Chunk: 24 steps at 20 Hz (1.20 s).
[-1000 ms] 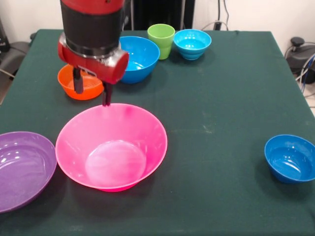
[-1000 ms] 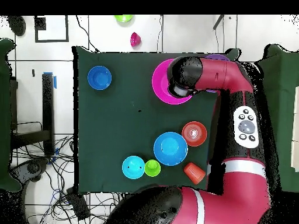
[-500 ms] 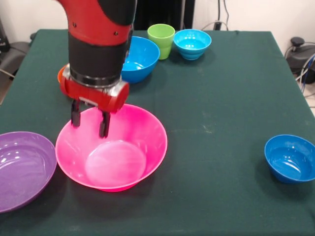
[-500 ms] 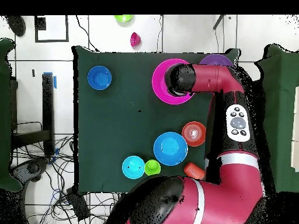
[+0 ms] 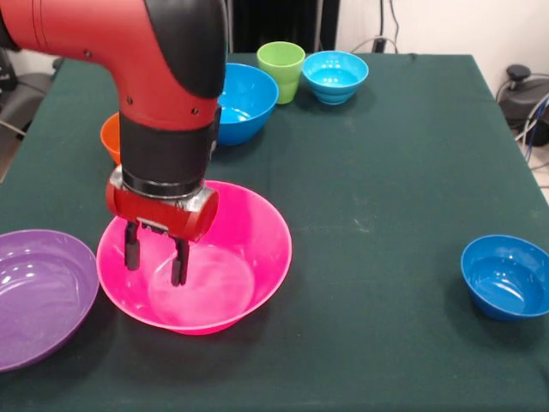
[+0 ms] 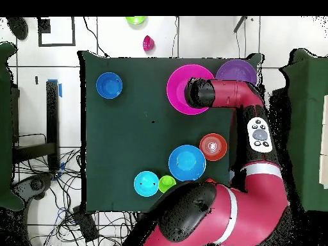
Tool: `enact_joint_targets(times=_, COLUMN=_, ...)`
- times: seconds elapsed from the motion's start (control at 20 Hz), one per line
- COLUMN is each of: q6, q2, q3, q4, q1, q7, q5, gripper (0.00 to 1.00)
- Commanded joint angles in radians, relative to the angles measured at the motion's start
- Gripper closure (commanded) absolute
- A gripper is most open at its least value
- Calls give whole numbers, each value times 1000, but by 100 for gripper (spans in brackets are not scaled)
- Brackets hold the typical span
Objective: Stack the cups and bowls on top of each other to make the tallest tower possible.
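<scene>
A: Quickly, left to right: large shallow purple plastic bowl [image 5: 39, 292] at the tabletop [image 5: 386, 172] edge, then the huge glossy pink bowl [image 5: 232, 257], just beside it.

B: Claw?

A: Claw [image 5: 155, 261] is released, fingers spread, holding nothing, hanging inside the pink bowl near its left wall.

B: Others?

A: Small orange bowl [image 5: 110, 137] behind the arm, medium blue bowl [image 5: 244, 101], lime green cup [image 5: 281, 69], small cyan bowl [image 5: 334, 75], dark blue bowl [image 5: 508, 276] far right, well apart. No tower yet.

B: Risks?

A: Slick, sloped wall; a pinch could slip off, or tip the bowl against the purple one.
</scene>
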Motion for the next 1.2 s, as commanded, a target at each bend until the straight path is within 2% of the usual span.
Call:
enact_joint_targets(times=0.05, q6=23, q2=48, q3=120, q4=-30, q1=-17, q7=-327, q5=-78, gripper=0)
enact_joint_targets(times=0.65, q6=117, q2=46, q3=122, q4=-48, q1=-16, q7=-328, q5=-68, gripper=0)
enact_joint_targets(times=0.95, q6=169, q2=-31, q3=91, q4=11, q1=2, q7=-290, q5=-50, gripper=0)
enact_joint_targets(times=1.2, q6=195, q2=-45, q3=91, q4=17, q1=6, q7=-282, q5=-45, gripper=0)
